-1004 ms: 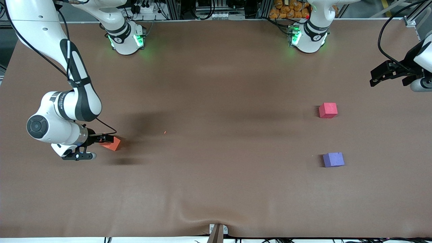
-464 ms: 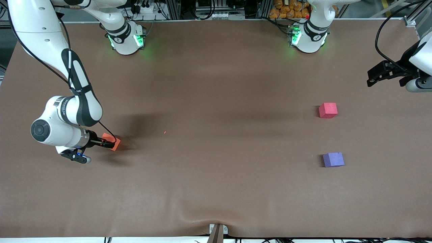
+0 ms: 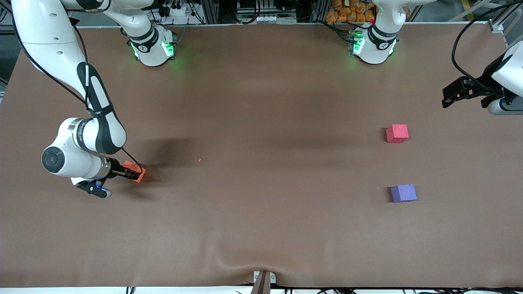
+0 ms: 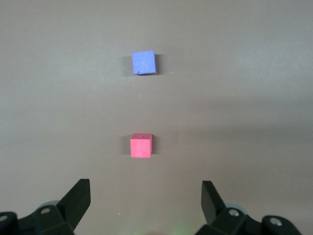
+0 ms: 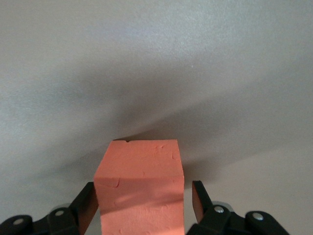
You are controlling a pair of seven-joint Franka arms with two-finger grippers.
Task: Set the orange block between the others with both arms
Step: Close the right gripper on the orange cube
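The orange block (image 3: 140, 175) rests on the brown table near the right arm's end. My right gripper (image 3: 131, 173) is low over it, open, with the block (image 5: 139, 186) between its fingers (image 5: 199, 198); one finger is against a side, the other stands a narrow gap off. The others, a pinkish-red cube (image 3: 397, 133) and a purple cube (image 3: 403, 192), sit toward the left arm's end, the purple one nearer the front camera. My left gripper (image 3: 447, 96) hangs open and holds nothing at that end of the table; its wrist view shows the red cube (image 4: 141, 146) and the purple cube (image 4: 144, 62).
A brown cloth (image 3: 261, 122) covers the table, with a wrinkle (image 3: 245, 261) at its front edge near a small clamp (image 3: 263, 279). A tiny red speck (image 3: 200, 160) lies between the blocks' two ends.
My right gripper has settled lower around the orange block and its fingers have narrowed toward it. My left gripper has drifted slightly toward the table's middle.
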